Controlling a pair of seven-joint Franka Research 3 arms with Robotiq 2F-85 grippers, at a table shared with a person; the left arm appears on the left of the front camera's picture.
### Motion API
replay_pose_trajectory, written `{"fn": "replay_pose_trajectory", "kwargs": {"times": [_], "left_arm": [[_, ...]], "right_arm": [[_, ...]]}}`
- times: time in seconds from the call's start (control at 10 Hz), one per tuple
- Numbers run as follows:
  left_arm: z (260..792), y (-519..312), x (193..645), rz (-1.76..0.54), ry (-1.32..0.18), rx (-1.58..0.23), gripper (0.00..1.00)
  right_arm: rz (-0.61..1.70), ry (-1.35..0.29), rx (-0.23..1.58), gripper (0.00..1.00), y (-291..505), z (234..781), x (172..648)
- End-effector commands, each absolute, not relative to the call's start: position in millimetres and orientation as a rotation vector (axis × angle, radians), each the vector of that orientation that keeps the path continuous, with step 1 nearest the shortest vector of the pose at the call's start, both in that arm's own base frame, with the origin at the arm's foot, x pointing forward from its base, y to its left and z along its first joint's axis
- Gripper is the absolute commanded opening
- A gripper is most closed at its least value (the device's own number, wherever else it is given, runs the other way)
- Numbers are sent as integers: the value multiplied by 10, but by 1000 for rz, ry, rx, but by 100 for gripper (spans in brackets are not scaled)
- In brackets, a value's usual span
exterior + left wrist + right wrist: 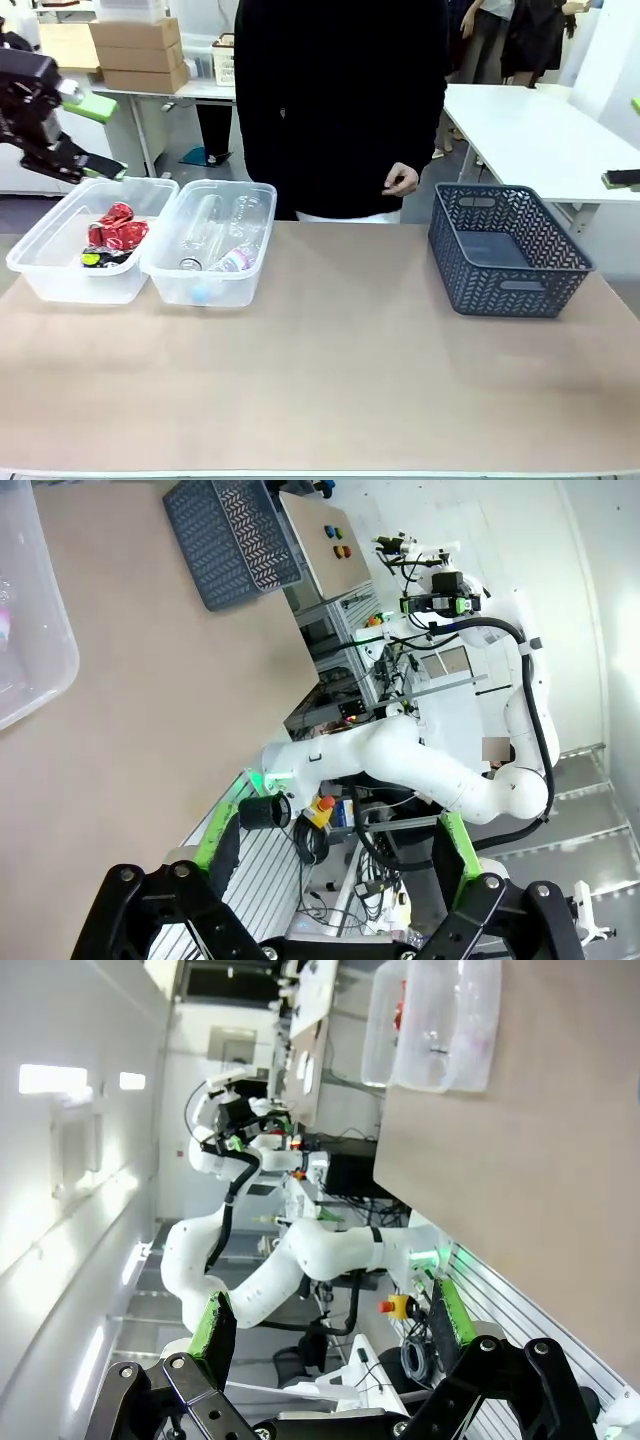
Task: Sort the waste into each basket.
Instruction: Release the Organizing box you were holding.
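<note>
1. Front view: the left gripper [95, 165] hangs released above the far-left tub [60, 262] of red cans [117, 230].
2. Beside it, the second tub [255, 255] holds clear bottles [235, 258].
3. Right gripper [335, 1330] spread, empty.

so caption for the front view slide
Cans and bottles sorted into two clear tubs; mesh basket empty.

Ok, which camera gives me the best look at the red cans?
The front view: the red cans lie in plain sight inside the left clear tub. The right wrist view catches a red sliver far off.
</note>
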State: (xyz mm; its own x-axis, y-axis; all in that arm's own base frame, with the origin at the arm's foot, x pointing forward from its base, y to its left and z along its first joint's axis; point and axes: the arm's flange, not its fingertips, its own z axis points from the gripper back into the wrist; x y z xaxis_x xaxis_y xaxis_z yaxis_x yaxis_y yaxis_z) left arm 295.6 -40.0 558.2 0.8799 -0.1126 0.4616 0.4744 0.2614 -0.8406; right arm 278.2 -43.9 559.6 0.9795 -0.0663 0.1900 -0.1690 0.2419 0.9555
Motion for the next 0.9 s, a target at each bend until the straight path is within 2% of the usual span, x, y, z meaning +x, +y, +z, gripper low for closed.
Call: {"fn": "replay_pose_trajectory", "kwargs": {"times": [0.0, 0.8], "left_arm": [[5571, -374, 2962, -427, -363, -1277, 100], [5571, -374, 2962, -427, -363, -1277, 100]], "right_arm": [[96, -230, 1336, 100, -463, 5609, 2791], [96, -230, 1336, 100, -463, 5609, 2791]]}}
